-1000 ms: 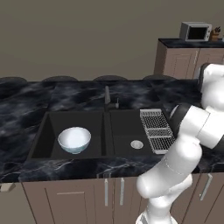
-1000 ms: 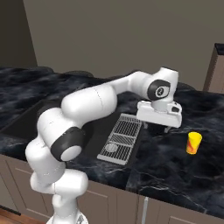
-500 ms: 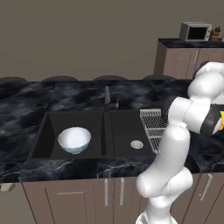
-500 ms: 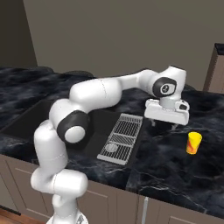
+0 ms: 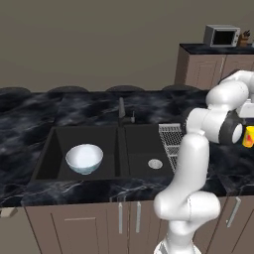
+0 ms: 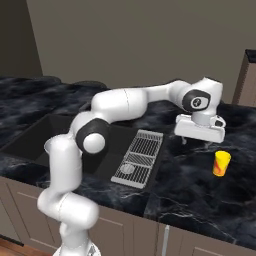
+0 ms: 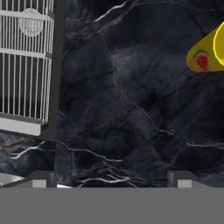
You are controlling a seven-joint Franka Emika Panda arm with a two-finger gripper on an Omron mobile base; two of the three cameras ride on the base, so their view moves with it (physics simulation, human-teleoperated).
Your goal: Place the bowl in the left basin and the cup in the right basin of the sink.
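Black marbled stone makes up the worktop (image 6: 200,190) you are working over, with the sink (image 5: 106,151) set into it and a dark faucet (image 5: 122,110) behind the divider. From the left base view you get both compartments: the bowl (image 5: 84,158) sits upright in the left basin (image 5: 57,149), and the right basin (image 5: 141,149) shows its round silver drain (image 5: 155,163). The right base view hides most of that behind the arm, but gives you the wire grid rack (image 6: 139,157) in full, lying in the sink's right basin.

The cup (image 6: 221,163) stands upright on the worktop, well to the right of the rack, not in either basin. In the left base view you see only a sliver of it at the right edge, beside the arm's wrist. The hand view shows a red patch on the yellow wall of the cup (image 7: 208,54), which sits at the upper right of that view.

Your hand (image 6: 200,142) hangs over bare stone between the rack and the cup, closer to the cup, touching neither. In the hand view its 2 fingertips (image 7: 41,178) stand wide apart with nothing between them.

A microwave (image 5: 222,35) rests on a far cabinet in the left base view.
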